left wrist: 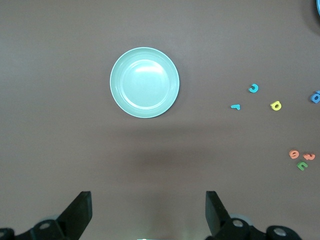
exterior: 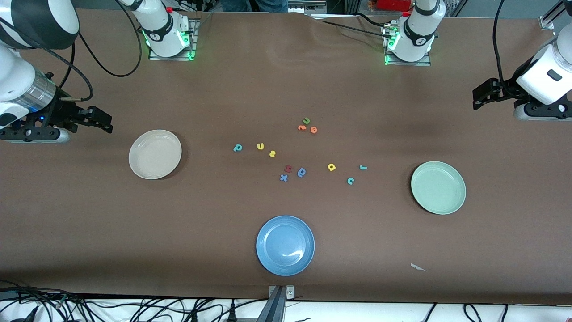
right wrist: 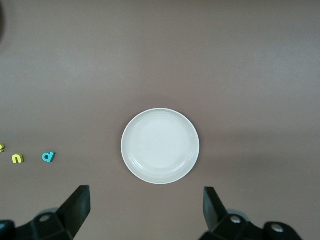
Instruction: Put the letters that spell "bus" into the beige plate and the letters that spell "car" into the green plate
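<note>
Both hands wide open, empty — right hand up beside the beige plate, left hand waiting. I'll drop straight onto the "b" — pinch lightly.

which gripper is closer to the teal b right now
Right. The right gripper hangs open at its end of the table, past the beige plate from the teal b. The left gripper hangs open at the table's other end, much farther away.

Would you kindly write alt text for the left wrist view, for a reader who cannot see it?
An empty green plate sits on the brown table, seen from above, with the left gripper hanging over bare table with its jaws open. Off to one side lie small foam letters: a teal "c", a teal "r" and a yellow "a".
</note>
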Robot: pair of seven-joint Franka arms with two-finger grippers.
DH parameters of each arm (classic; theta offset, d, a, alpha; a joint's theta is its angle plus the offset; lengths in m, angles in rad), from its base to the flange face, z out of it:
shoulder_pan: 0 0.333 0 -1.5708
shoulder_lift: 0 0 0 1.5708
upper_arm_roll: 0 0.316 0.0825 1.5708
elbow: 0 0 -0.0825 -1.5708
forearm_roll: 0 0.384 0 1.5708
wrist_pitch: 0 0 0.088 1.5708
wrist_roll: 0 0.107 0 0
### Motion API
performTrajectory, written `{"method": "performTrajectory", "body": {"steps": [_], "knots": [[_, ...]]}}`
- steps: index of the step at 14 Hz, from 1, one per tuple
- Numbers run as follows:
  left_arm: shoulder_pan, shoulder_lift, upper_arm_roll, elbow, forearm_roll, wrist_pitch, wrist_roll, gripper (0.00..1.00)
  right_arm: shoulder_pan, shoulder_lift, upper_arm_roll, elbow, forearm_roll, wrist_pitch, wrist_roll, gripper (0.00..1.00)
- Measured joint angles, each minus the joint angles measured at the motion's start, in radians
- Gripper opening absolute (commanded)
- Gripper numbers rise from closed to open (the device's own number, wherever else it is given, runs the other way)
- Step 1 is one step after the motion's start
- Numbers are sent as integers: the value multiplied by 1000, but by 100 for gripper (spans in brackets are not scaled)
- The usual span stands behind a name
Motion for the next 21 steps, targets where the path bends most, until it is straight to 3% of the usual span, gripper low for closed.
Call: {"method": "performTrajectory", "body": {"steps": [21], "knots": [[0, 0, 0, 0, 0, 0, 0, 100, 0, 24, 0, 0, 0, 0, -1, 100]]}}
